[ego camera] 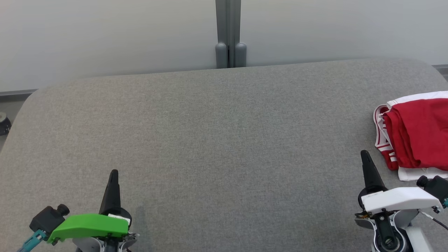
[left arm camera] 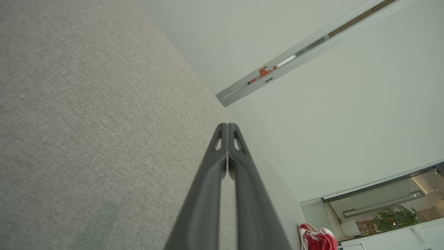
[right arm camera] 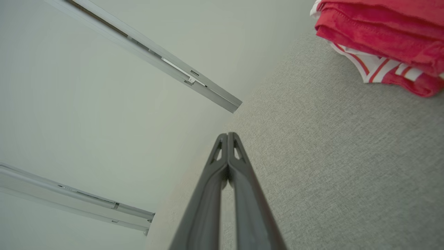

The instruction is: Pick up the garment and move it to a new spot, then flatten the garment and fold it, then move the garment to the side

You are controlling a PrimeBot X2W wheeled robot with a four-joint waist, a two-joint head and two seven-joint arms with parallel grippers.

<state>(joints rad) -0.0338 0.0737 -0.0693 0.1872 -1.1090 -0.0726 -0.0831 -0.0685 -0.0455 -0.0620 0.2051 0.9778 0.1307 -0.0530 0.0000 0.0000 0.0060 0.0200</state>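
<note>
Both end effectors are closed on nothing right now. In each wrist view the 2 fingers are pressed together tip to tip. Left end effector (ego camera: 114, 172) sits low at the near-left of the desk (ego camera: 224, 140), the right end effector (ego camera: 364, 153) low at the near-right, both pointing toward the far edge.

The garment (ego camera: 416, 133) is a red pile with white trim and striped bands, folded up at the right side of the desk. The head view cuts it off at the frame's right edge, so I can't tell how close it is to the desk's own edge there. It's just beyond the right fingers and off to their right, near but not touching. In the right wrist view it's up in the top-right corner, apart from the fingers.

As for room, there's a wide stretch of plain grey fabric between the 2 arms and all the way ahead. The far edge runs along a pale wall (ego camera: 105, 35) and curves down into rounded corners on both ends. A grey post (ego camera: 229, 35) stands behind the middle of that far edge. The left corner drops to the floor, with a small dark thing (ego camera: 3, 124) there that I can't make out.
</note>
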